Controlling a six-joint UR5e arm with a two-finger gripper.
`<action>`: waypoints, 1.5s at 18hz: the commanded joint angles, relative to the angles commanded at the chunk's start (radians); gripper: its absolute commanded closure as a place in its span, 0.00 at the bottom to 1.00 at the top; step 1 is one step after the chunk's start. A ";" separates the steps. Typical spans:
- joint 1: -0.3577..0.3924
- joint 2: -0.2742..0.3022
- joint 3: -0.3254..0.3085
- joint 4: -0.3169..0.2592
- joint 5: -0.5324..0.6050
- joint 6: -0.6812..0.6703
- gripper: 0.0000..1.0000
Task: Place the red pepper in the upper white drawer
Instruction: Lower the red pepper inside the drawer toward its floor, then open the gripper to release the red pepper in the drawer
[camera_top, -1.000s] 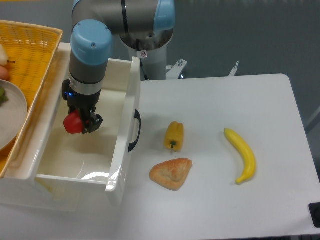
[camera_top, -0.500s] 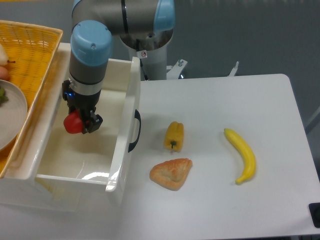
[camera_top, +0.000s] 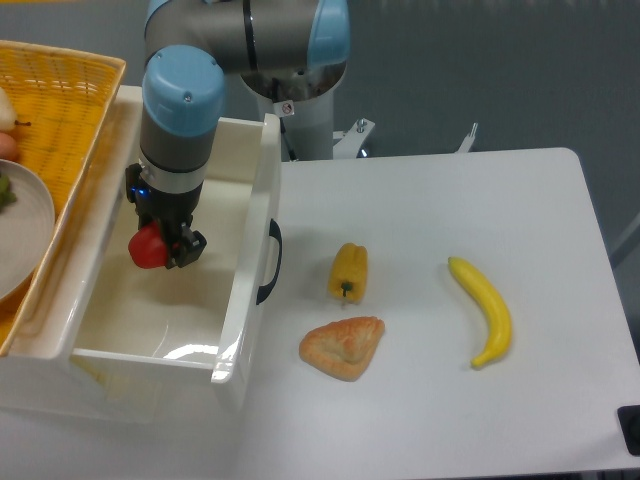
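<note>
- Upper white drawer (camera_top: 250, 250): open at the top; the gripper (camera_top: 165, 245), clamped on the red pepper (camera_top: 147, 247), occupies its rear half.
- Wicker basket (camera_top: 70, 120): borders the drawer's left wall.
- Table (camera_top: 450, 200): yellow pepper (camera_top: 348, 272), pastry (camera_top: 343, 346) and banana (camera_top: 484, 310) occupy the centre.

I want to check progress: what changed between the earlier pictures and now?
Almost nothing. The gripper stays shut on the small glossy red pepper, hanging over the inside of the deep white plastic drawer; any shift is barely visible. The yellow pepper, pastry and banana have not moved.

White table (camera_top: 450, 200) — plain grey-blue wall (camera_top: 500, 60) behind it.
</note>
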 joint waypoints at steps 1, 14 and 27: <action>0.000 0.000 0.003 0.000 0.000 0.002 0.42; 0.000 0.000 0.005 0.000 0.000 0.002 0.10; 0.031 0.009 0.021 0.020 -0.002 0.032 0.10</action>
